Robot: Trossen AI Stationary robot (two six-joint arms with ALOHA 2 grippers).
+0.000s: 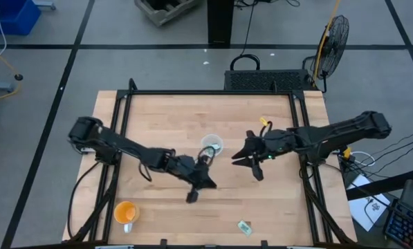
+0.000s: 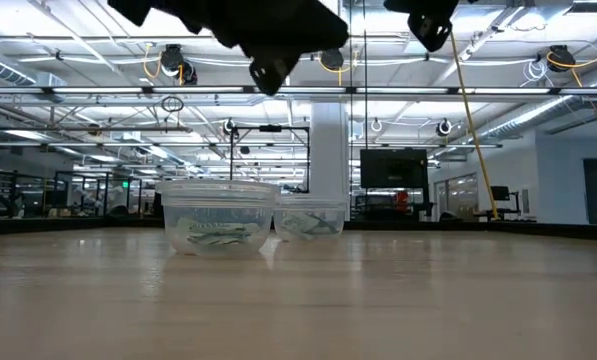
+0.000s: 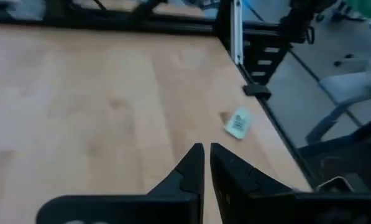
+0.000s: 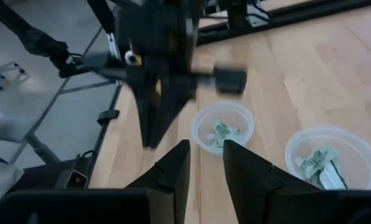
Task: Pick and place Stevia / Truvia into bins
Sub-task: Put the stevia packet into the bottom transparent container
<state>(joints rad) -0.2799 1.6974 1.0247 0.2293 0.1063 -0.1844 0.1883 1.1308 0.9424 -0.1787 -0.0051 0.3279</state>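
Two clear cups stand side by side mid-table, each with green-and-white packets inside: one cup [image 4: 222,127] and the other cup [image 4: 327,155], also seen as cup [image 2: 218,215] and cup [image 2: 308,218]. In the high view one cup [image 1: 211,146] shows plainly, and my left arm partly covers the other. One loose packet [image 1: 244,226] lies flat near the table's near edge, just right of the middle, also seen as packet [image 3: 238,122]. My left gripper [image 3: 206,152] hovers shut and empty just near of the cups [image 1: 207,181]. My right gripper [image 4: 205,149] hovers open and empty to their right [image 1: 244,160].
An orange cup [image 1: 125,212] stands near the near left corner. Black frame rails [image 1: 123,104] run along the table's left, far and right sides. Bare wood [image 1: 164,117] lies on the far half of the table, and more bare wood [image 1: 282,200] toward the near right.
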